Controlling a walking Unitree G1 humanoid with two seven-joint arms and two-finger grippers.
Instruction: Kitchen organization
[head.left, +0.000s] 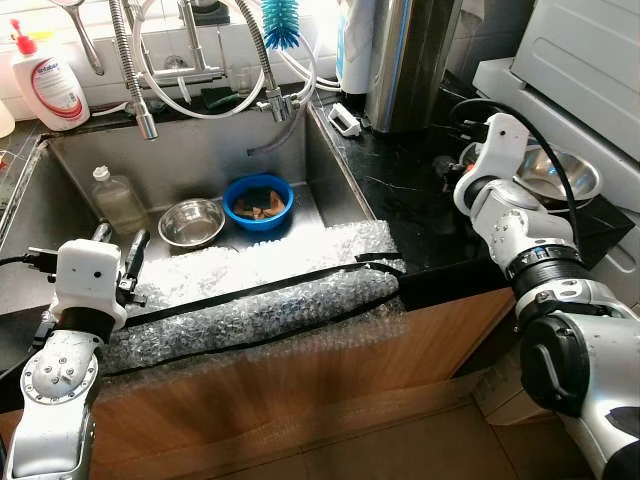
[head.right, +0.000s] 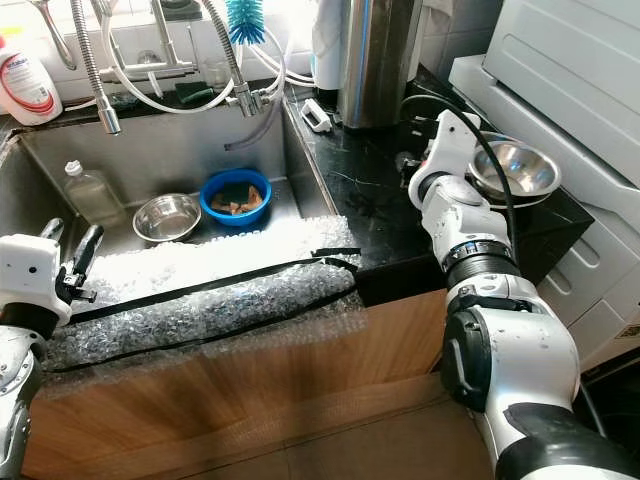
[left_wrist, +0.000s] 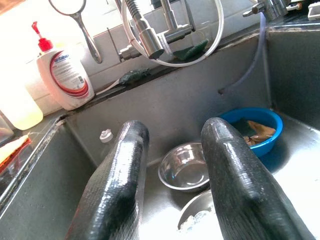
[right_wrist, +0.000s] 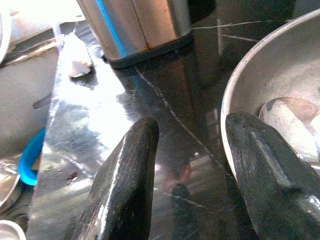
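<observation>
On the counter (head.left: 400, 190) right of the sink (head.left: 180, 160) sits a big steel bowl (head.right: 515, 168), shallow, with nothing lying inside it, seen in the right wrist view. We judge it light, rigid and slick; the thin rolled rim nearest the sink looks the best place to pinch, one finger inside and one outside, since the curved wall offers no flat purchase and could slide or ring against the stone. Our right gripper (right_wrist: 192, 170) hovers low over the dark counter just beside that rim, fingers spread and holding nothing. A tall steel canister (head.left: 410, 60) stands behind, near enough to mind on any lift. Down in the basin lie a small steel bowl (head.left: 190, 222) and a blue bowl (head.left: 258, 200) with scraps in it, side by side, a clear bottle (head.left: 115, 198) to their left. Bubble wrap (head.left: 260, 290) drapes the front edge. Our left gripper (left_wrist: 175, 180) hangs above the basin, fingers apart, empty.
</observation>
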